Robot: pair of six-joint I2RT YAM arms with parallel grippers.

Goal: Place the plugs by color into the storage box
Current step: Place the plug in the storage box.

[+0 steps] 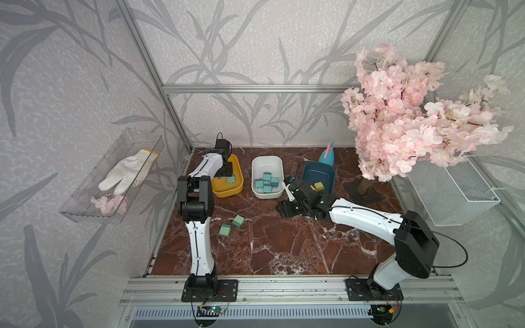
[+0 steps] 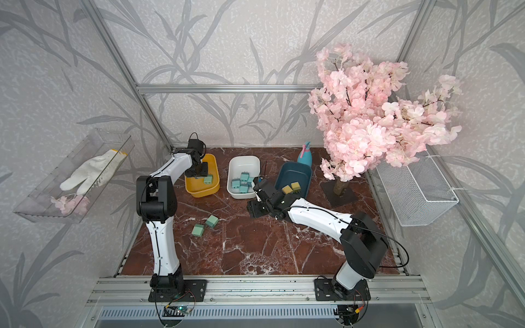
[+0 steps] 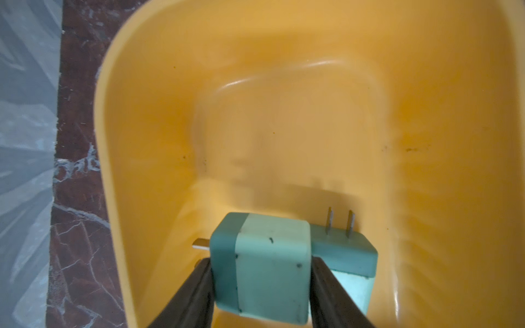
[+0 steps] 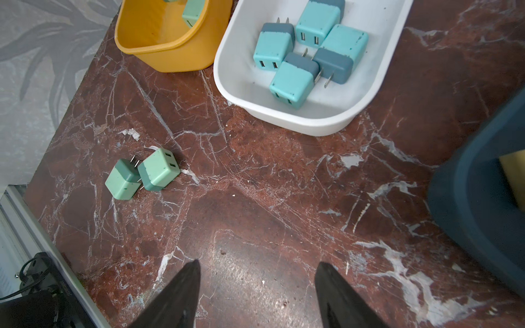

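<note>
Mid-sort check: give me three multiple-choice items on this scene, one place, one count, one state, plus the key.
1. The sage green plug between the fingers of the left hand is over: A) the white bin B) the yellow bin C) the dark blue bin.
2. Count of loose sage green plugs on the tabletop: A) none B) two C) four.
3. The right hand is: A) shut on a yellow plug B) shut on a blue plug C) open and empty.
Key: 1 B, yellow walls surround it in the left wrist view; 2 B, a pair shows in both top views; 3 C, its fingers stand apart over bare tabletop.
</note>
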